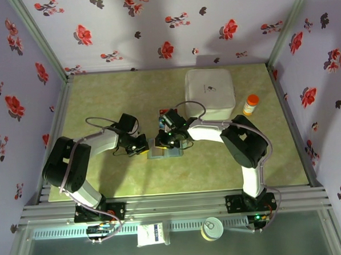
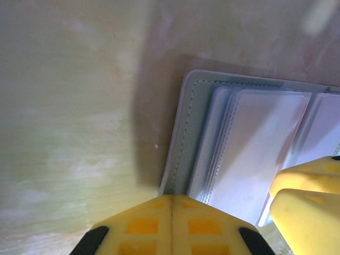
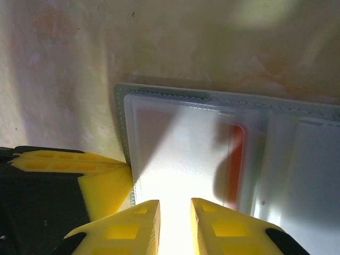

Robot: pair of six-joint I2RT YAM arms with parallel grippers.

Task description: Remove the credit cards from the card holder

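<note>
Overhead, we see the card holder point(image 1: 163, 149) open near the tabletop's middle, the white box point(image 1: 210, 90) well behind it. Closer, our left gripper point(image 2: 171, 215), fingers pressed together, rests on its edge. Our right gripper point(image 3: 175, 220), fingers narrowly parted near the red credit card point(image 3: 237, 159), could drag the holder if that pin slips.

1. I'm driving two arms, the left arm point(image 1: 66, 164) and the right arm point(image 1: 243, 143), each with black joints and white links.
2. Thin grey cables point(image 1: 101, 118) loop along both.
3. The left gripper point(image 2: 171, 199) and right gripper point(image 3: 175, 204) have yellow fingers point(image 3: 127, 231) with square recessed pockets.
</note>
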